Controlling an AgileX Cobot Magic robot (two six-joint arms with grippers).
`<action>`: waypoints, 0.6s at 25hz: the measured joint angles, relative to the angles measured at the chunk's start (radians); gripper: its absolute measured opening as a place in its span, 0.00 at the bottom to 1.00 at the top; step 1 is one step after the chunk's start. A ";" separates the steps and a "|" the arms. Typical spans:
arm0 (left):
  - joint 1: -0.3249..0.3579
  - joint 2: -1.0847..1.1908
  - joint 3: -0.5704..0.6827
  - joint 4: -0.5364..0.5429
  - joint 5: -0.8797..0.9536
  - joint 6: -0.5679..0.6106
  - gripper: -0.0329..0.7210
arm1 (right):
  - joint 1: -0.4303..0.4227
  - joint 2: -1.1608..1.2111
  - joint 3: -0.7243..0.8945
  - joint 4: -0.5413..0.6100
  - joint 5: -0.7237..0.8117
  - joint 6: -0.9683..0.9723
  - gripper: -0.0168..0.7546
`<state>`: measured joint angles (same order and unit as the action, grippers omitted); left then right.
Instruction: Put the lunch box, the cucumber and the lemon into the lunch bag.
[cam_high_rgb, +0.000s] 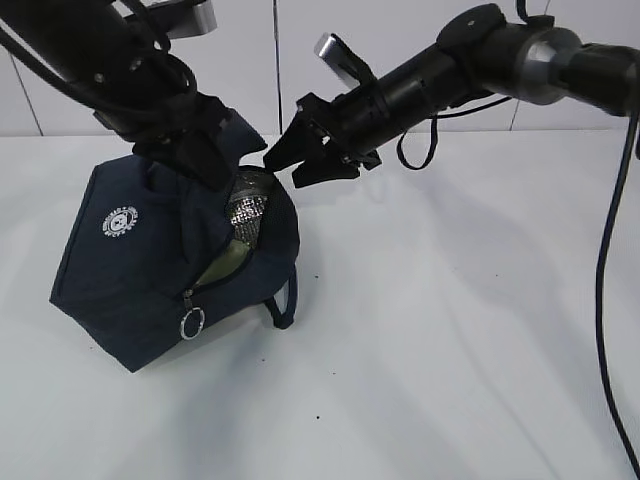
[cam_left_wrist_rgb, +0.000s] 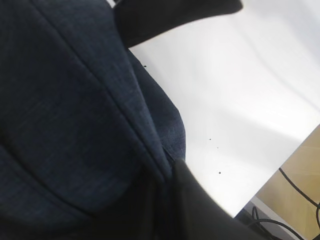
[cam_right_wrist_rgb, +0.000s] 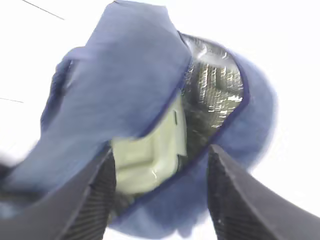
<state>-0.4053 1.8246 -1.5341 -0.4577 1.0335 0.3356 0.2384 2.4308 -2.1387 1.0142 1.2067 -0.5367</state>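
Right hand (cam_right_wrist_rgb: 160, 195) wide apart, empty, above lunch bag (cam_right_wrist_rgb: 125, 85).

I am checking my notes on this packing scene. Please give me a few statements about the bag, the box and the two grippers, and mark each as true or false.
1. The lunch bag is tipped on the table, its opening toward the right gripper. True.
2. The lunch box lies outside the bag. False: its pale green lid shows inside the open bag, against the silver lining.
3. The right gripper is shut on the lemon. False: its fingers stand apart with nothing between them, and no lemon is visible.
4. The left gripper is at the bag's top. True, though its jaws are hidden.
5. The zipper's ring pull hangs on the bag's front. True.
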 joint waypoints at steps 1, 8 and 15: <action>0.000 0.000 0.000 0.000 0.000 0.000 0.06 | -0.002 -0.008 0.000 -0.010 0.000 0.004 0.61; 0.000 0.000 0.000 -0.002 0.000 0.000 0.06 | -0.006 -0.144 0.000 -0.133 0.010 0.019 0.58; 0.000 0.000 0.000 -0.002 0.000 0.000 0.06 | -0.006 -0.350 0.000 -0.277 -0.016 0.041 0.51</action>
<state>-0.4053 1.8246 -1.5341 -0.4596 1.0335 0.3356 0.2320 2.0811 -2.1387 0.7376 1.1909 -0.4954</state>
